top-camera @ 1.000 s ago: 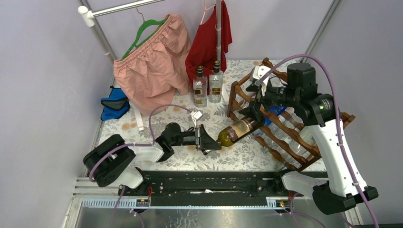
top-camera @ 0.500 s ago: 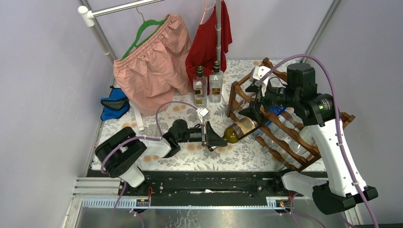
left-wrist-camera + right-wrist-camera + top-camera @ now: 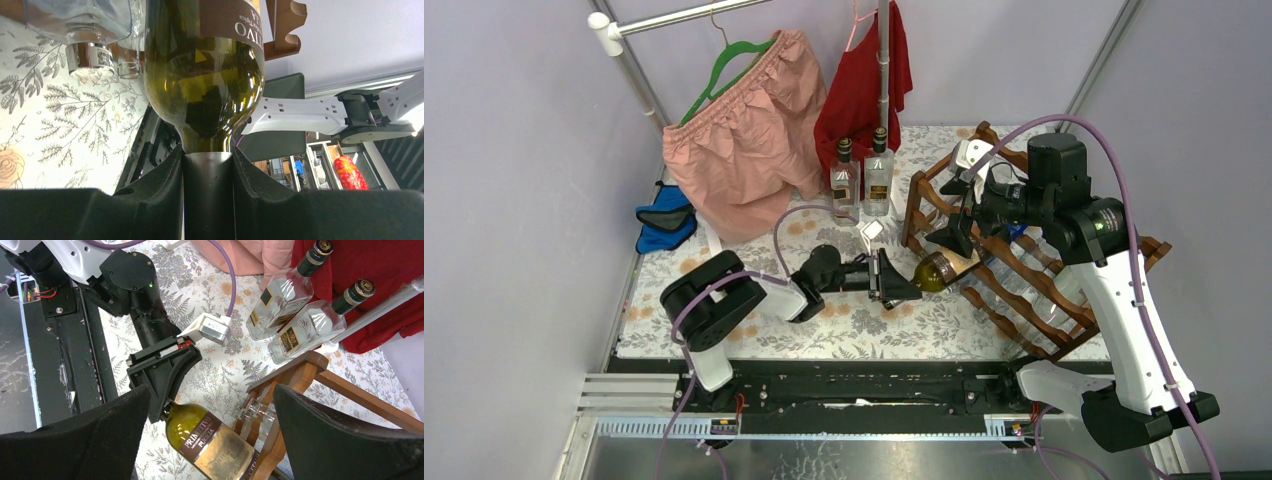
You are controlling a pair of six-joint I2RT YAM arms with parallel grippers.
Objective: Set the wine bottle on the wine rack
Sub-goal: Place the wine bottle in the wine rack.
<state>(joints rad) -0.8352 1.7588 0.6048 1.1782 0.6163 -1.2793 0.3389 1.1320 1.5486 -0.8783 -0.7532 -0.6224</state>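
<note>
One glossy green wine bottle (image 3: pixel 942 268), neck clamped in left hand (image 3: pixel 909 285), right hand (image 3: pixel 952 212) apart

**Top external view:** fixed high behind the robot, looking down and forward over the whole table (image 3: pixel 854 322) — distant enough to hold the entire wine rack (image 3: pixel 1024 285).

**Left wrist view:** very close, low over the tabletop, sighting along its own fingers (image 3: pixel 150 197) up the wine bottle (image 3: pixel 205 90).

**Right wrist view:** above the rack's end, facing down and sideways across the table toward the left arm.

All three share the bottle; the right wrist view also frames the left gripper (image 3: pixel 161 407).
</note>
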